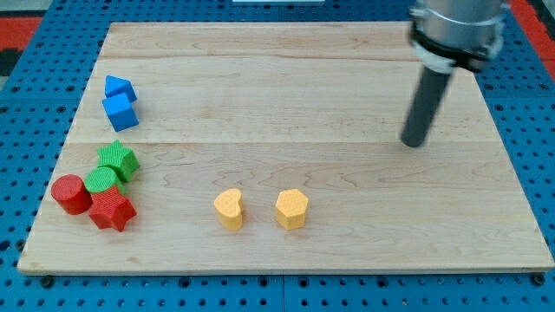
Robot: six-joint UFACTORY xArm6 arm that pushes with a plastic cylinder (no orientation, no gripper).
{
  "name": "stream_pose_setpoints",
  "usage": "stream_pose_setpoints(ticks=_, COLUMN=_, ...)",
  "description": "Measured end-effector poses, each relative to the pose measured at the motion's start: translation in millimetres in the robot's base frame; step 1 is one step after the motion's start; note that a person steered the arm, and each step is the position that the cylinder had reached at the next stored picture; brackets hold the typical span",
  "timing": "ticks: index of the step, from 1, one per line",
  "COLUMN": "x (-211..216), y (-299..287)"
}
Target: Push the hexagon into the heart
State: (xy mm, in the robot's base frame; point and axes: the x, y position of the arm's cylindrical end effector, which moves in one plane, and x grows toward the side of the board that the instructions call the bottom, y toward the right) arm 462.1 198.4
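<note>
Yellow hexagon (292, 209) sits low on the wooden counter (286, 78), just at 3 o'clock of the yellow heart (229, 209), with a gap between them, so nothing's done yet. My tip (414, 143), a plain rod tool with nothing to open or close, is well off at the hexagon's 2 o'clock and needs to get round to its far side.

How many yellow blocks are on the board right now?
2. The yellow heart sits near the view's bottom centre; the yellow hexagon is just to its right, apart from it. None appear hidden. My tip is up and right of both.
</note>
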Motion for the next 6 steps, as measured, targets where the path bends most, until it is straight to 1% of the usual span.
stream_pose_setpoints(ticks=1, x=48.7, y=33.3)
stream_pose_setpoints(ticks=2, x=99.0, y=21.3)
stream_pose_setpoints(ticks=3, x=129.6, y=-31.4)
stream_pose_setpoints(ticks=4, x=125.7, y=-113.5)
stream_pose_setpoints(ticks=5, x=91.0, y=-175.9)
stream_pose_setpoints(ticks=6, x=76.0, y=-209.2)
